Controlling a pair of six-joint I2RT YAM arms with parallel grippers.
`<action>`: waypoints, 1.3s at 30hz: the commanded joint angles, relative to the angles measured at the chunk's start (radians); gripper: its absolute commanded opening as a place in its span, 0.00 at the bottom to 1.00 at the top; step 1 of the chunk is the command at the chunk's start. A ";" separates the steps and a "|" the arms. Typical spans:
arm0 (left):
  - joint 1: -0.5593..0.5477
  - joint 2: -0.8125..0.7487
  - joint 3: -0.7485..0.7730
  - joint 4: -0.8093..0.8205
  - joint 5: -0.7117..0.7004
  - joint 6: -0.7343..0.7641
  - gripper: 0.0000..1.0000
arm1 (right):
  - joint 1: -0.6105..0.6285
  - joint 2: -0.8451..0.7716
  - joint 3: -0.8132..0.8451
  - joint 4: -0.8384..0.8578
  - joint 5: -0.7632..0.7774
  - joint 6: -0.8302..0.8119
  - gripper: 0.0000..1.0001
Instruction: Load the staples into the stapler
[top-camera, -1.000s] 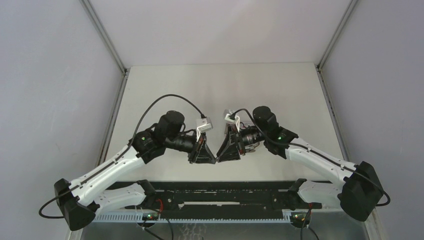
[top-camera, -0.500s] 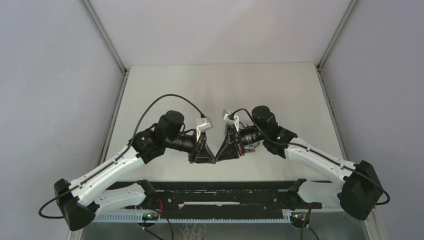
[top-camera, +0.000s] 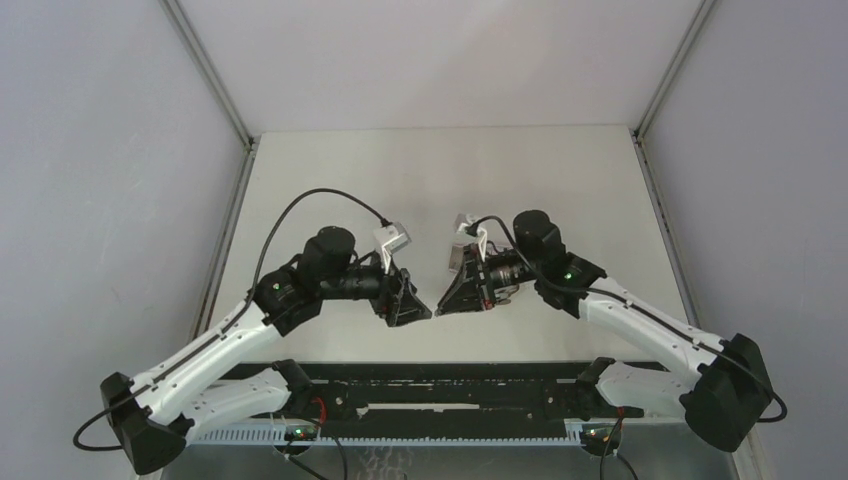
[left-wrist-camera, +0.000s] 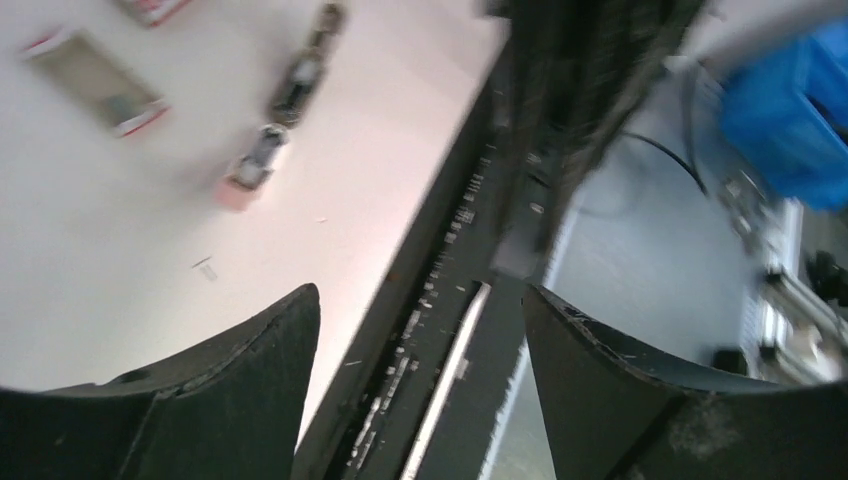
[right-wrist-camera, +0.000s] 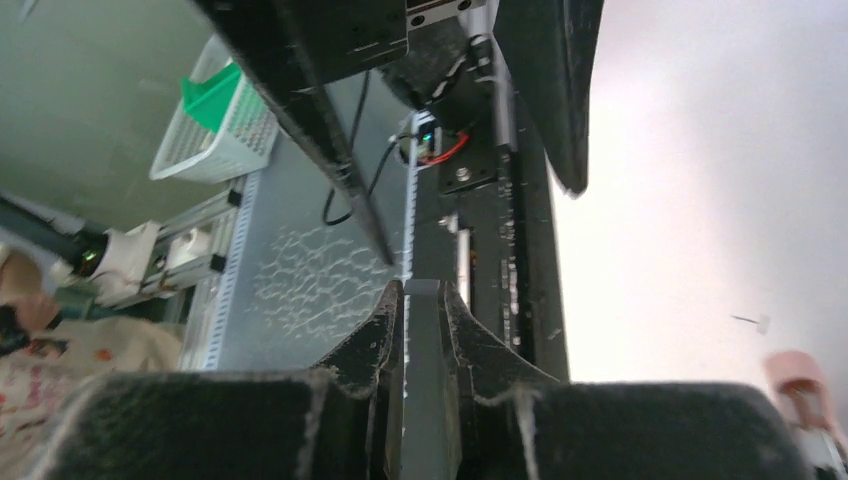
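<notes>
My right gripper (right-wrist-camera: 425, 292) is shut on a thin grey strip of staples (right-wrist-camera: 428, 380) that stands upright between its fingers. My left gripper (left-wrist-camera: 420, 300) is open with nothing between its fingers. From above, the two grippers, left (top-camera: 418, 310) and right (top-camera: 446, 305), point at each other just above the table's front edge, a small gap apart. In the left wrist view, the pale pink-ended stapler (left-wrist-camera: 250, 170) lies blurred on the table. Beyond it lies the staples' open tray (left-wrist-camera: 95, 85) with red-printed edges. The stapler's pink end (right-wrist-camera: 800, 388) also shows at the right wrist view's lower right.
A dark tool (left-wrist-camera: 305, 62) lies beyond the stapler. One loose staple (left-wrist-camera: 205, 267) lies on the table, also in the right wrist view (right-wrist-camera: 752, 321). The black rail (top-camera: 450, 385) runs along the front edge. Beyond the edge are a blue bin (left-wrist-camera: 790, 95) and a white basket (right-wrist-camera: 215, 125).
The left gripper has opened and drawn back to the left, away from the right gripper. The right gripper has closed further on the grey strip and shifted slightly right.
</notes>
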 joint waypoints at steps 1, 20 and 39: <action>0.029 -0.034 -0.103 0.105 -0.323 -0.162 0.79 | -0.071 -0.084 0.010 -0.086 0.109 -0.087 0.05; -0.040 0.454 -0.131 0.474 -0.542 -0.569 0.79 | -0.107 -0.302 -0.175 -0.115 0.522 -0.067 0.06; -0.063 0.586 -0.075 0.495 -0.503 -0.592 0.30 | -0.136 -0.355 -0.191 -0.125 0.508 -0.061 0.06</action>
